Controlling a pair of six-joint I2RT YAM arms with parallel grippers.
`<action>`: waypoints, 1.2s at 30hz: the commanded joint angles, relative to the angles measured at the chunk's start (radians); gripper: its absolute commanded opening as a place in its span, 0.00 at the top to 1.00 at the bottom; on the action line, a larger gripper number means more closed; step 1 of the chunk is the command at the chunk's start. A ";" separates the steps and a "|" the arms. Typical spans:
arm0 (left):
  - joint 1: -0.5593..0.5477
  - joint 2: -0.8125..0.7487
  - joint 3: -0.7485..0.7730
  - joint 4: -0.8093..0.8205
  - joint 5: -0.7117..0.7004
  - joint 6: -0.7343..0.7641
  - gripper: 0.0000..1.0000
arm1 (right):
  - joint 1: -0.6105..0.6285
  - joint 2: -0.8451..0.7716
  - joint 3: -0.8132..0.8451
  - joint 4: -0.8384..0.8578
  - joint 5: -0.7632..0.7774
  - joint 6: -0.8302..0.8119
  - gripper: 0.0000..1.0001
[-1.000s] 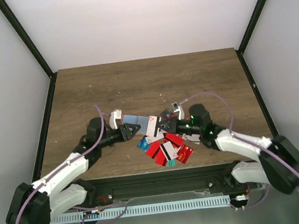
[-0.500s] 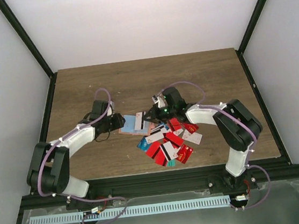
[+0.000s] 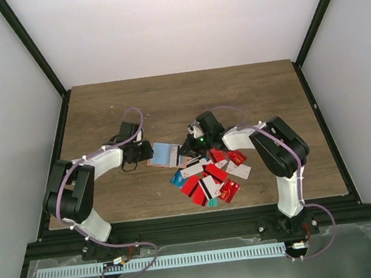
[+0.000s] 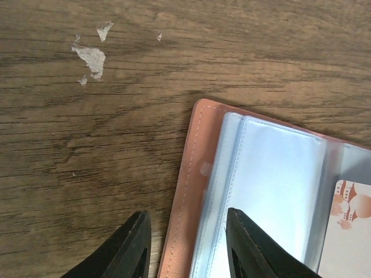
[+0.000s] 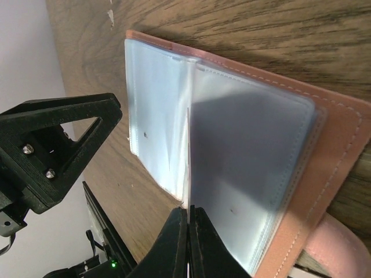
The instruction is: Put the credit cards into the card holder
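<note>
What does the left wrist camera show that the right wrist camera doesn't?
Left wrist only: the printed face of a card held over the card holder. Right wrist only: the right gripper pinching a card, seen edge-on, and a pink strap. Both: the open card holder, the left gripper at its edge, white flecks on the wooden table.

Dark wood table [image 3: 181,99], white walls [image 3: 172,20], black frame posts [image 3: 29,43].
</note>
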 commanded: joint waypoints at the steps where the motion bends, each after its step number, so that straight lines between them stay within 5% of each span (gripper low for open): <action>1: 0.005 0.023 0.023 -0.001 -0.023 0.016 0.62 | -0.007 0.027 0.044 -0.005 -0.001 -0.005 0.99; 36: 0.006 0.069 0.001 0.010 -0.022 0.018 0.66 | -0.057 0.150 0.133 0.059 -0.125 0.021 0.99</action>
